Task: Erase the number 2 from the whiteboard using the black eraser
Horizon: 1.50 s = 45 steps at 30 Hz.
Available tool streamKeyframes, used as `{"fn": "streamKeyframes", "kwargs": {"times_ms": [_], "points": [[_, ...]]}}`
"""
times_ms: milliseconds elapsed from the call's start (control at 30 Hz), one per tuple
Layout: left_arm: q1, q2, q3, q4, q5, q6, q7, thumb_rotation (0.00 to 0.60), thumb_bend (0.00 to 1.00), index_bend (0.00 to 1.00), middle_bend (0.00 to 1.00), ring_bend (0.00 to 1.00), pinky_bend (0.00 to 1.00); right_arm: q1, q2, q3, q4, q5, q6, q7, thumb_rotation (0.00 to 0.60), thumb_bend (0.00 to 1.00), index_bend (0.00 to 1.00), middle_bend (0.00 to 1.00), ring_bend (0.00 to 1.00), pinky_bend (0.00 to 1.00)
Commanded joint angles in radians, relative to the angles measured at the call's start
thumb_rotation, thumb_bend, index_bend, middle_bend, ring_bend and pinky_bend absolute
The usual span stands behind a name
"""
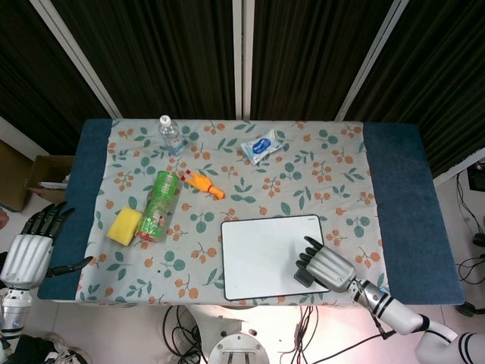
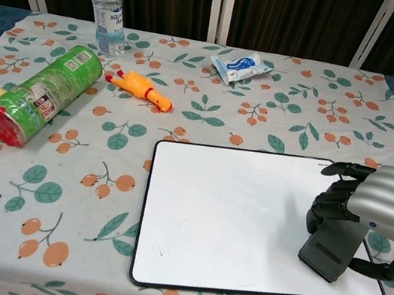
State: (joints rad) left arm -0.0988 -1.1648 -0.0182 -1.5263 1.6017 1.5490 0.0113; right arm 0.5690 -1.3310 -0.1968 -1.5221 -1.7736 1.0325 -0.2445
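Right hand gripped black eraser at lower right of whiteboard; clean board stretched left. Left hand sat spread, far lower left.

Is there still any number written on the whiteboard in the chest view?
No, the whiteboard shows a plain white surface with no digit on it, while the right hand holds the black eraser at its right end.
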Motion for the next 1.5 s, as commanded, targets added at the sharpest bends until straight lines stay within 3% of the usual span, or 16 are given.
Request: {"fn": "streamKeyframes", "kwargs": {"times_ms": [33,267,900,1200,1500], "points": [[-0.001,0.001,0.0,-0.002,0.0,-0.001,0.001,0.301,0.08,0.14,0.08,0.06,0.16,-0.004,-0.006,0.0,0.008,0.003,-0.006,-0.002,0.6,0.41,0.7,0.55,0.44,0.11],[-0.002,0.003,-0.001,-0.002,-0.004,-0.005,0.001,0.302,0.09,0.14,0.08,0.06,0.16,-0.004,-0.038,0.029,0.04,0.017,-0.008,-0.003,0.6,0.41,0.7,0.55,0.44,0.11],[0.002,0.007,-0.008,0.011,-0.023,-0.005,-0.021,0.301,0.08,0.14,0.08,0.06,0.16,0.039,-0.183,0.185,0.22,0.151,-0.034,0.03,0.6,0.44,0.71,0.56,0.45,0.11],[0.0,0.002,-0.004,0.014,-0.029,-0.018,-0.017,0.3,0.08,0.14,0.08,0.06,0.16,0.047,-0.177,0.139,0.224,0.109,-0.034,0.096,0.6,0.44,0.71,0.56,0.45,0.11],[-0.006,0.0,-0.004,0.007,-0.028,-0.028,-0.006,0.303,0.09,0.14,0.08,0.06,0.16,0.018,-0.107,0.063,0.107,0.041,0.007,0.079,0.6,0.44,0.72,0.57,0.45,0.11]]}}
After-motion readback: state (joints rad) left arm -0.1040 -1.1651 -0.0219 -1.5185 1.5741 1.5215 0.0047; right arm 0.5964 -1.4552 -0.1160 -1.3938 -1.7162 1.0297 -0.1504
